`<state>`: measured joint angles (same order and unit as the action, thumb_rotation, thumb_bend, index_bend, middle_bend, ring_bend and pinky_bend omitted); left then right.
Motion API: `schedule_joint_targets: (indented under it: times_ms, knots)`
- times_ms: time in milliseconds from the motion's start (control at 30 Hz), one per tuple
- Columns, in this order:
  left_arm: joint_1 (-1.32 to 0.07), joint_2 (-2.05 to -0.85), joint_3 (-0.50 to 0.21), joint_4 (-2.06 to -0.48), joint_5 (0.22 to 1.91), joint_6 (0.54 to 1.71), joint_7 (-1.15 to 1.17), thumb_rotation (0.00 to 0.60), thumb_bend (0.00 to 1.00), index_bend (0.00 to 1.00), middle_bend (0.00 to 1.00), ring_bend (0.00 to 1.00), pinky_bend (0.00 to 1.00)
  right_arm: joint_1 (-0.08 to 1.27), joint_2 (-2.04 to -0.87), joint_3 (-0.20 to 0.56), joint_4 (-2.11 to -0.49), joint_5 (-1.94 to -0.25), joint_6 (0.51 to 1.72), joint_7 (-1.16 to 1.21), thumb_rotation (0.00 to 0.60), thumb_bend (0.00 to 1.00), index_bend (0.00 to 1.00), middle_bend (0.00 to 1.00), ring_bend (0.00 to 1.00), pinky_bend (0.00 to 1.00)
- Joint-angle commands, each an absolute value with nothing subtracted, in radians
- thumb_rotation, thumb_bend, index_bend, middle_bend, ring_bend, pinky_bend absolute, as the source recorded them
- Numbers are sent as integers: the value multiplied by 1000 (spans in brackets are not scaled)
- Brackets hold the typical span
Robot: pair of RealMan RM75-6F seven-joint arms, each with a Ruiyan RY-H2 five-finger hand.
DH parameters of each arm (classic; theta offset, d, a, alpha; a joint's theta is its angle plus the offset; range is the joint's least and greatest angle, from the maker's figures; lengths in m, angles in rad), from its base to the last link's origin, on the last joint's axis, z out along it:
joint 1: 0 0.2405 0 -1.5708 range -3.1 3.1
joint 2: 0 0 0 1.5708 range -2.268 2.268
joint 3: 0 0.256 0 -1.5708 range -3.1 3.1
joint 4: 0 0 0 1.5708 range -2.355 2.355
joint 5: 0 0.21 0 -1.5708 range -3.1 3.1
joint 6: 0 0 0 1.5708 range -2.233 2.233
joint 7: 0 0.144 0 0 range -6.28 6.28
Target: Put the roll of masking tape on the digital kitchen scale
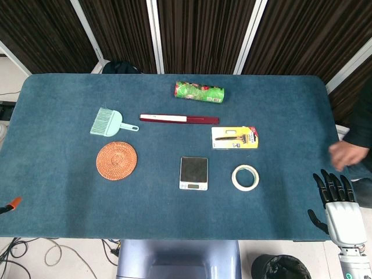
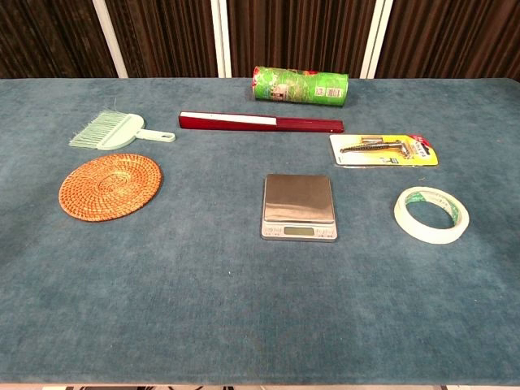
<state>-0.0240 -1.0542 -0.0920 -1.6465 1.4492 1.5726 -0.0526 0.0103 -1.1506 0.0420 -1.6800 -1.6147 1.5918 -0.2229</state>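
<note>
Across the whole frame runs the blue-covered bench [image 1: 70, 197], w/ wide bare cloth along the near edge and the left edge, and more open room at the right edge.

Right hand [image 1: 343, 212] sits at the near right corner, just off the bench edge, palm side down as far as the head view shows, dark fingers [image 1: 332, 183] straight, slightly spread, pointing toward the far edge. It holds nothing. Chest view doesn't show it. Left hand isn't visible in either view; only a small orange-tipped object [image 1: 13, 203] pokes in at the near left edge, can't tell what it is.

Woven round mat [image 2: 110, 186] lies left of centre. Long dark-red stick w/ a white section [image 2: 260, 123] lies parallel to the far edge, mid-bench. Green printed cylinder [image 2: 300, 85] lies on its side nearest the far edge. Digital kitchen scale [image 2: 298, 206] sits about centre, display facing the near edge, platform bare. Yellow blister pack w/ a tool [image 2: 383, 149] lies right of the stick. Mint hand brush [image 2: 112, 131] lies beyond the mat, toward the far left. Roll of masking tape [image 2: 431, 214] lies flat just right of the scale, apart from it, w/ clear cloth between it and the right hand.

A person's blurred hand [image 1: 347, 153] shows at the right edge.
</note>
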Motion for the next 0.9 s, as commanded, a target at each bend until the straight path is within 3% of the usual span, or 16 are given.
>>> schedule_joint_targets:
  times_ms: [33,767,900]
  knots:
    - [-24,-1054,-92,-1647,1450,1573,-52,600,0,0,0,0,0,10,-1151,42,-1680,-1615,1593,-222,600,330,0,34,67,0]
    - [-22,-1054,-93,-1650,1447,1575,-51,600,0,0,0,0,0,12,-1148,40,-1684,-1607,1581,-218,600,329,0,34,67,0]
    - [-21,-1052,-93,-1652,1448,1576,-56,600,0,0,0,0,0,19,-1148,30,-1681,-1641,1581,-189,600,329,0,60,133,47]
